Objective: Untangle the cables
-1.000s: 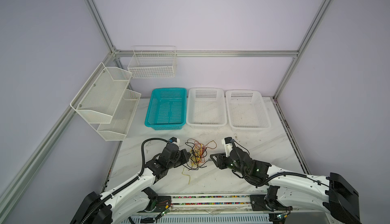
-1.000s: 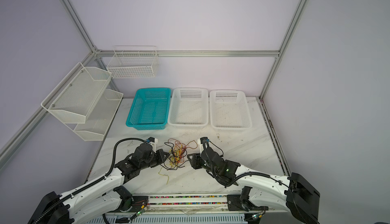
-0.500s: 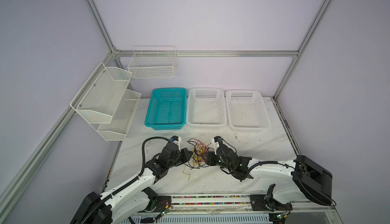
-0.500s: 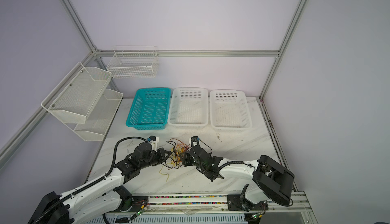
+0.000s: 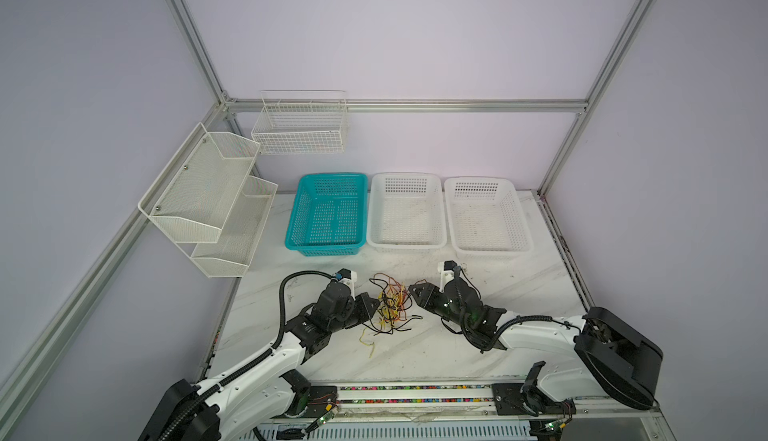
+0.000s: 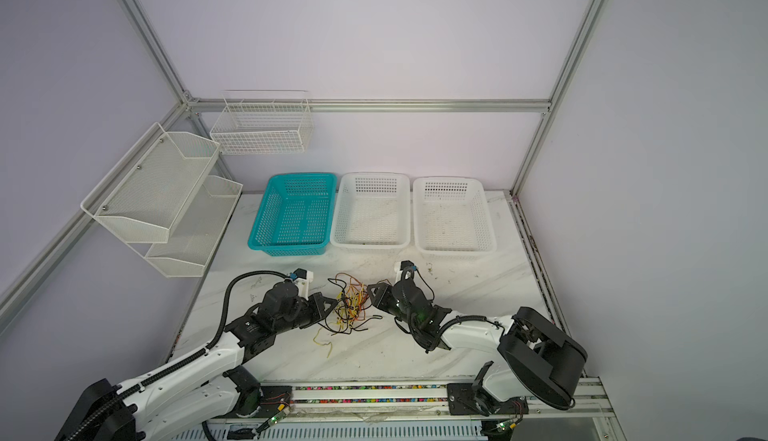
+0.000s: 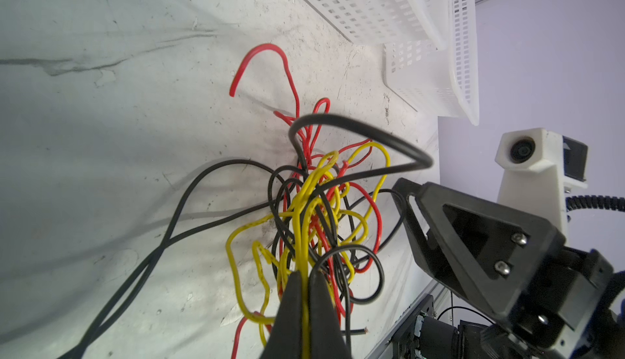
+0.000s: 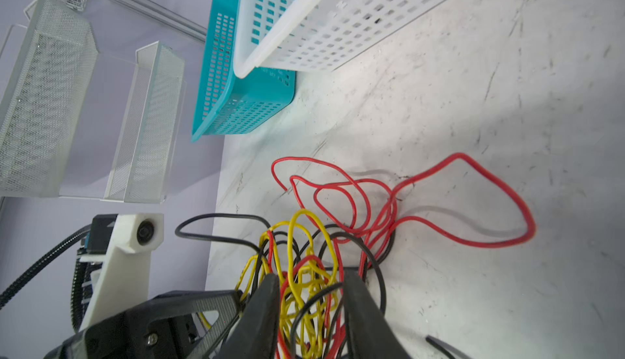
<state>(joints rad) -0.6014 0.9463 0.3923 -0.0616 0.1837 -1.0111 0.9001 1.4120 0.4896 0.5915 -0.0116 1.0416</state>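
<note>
The left claw (image 7: 306,281) is pinching together on a yellow cable (image 7: 297,222), and the strand is running out between its two fingers. The right claw (image 8: 311,277) is facing it with its fingers apart. Yellow, red and black strands are passing through that gap, though whether the fingers are pressing on them is not clear. Both claws are meeting at the cables (image 5: 390,306), a tangle lying on the desk (image 5: 415,360) in front of the teal basket (image 5: 324,248), just off its right front corner. A red loop (image 8: 500,244) is lying flat on the tangle's edge nearer that basket. A loose yellow end (image 5: 368,345) is trailing from the edge farther from it. Two white baskets (image 5: 407,244) are standing in a row to the right of the teal basket.
</note>
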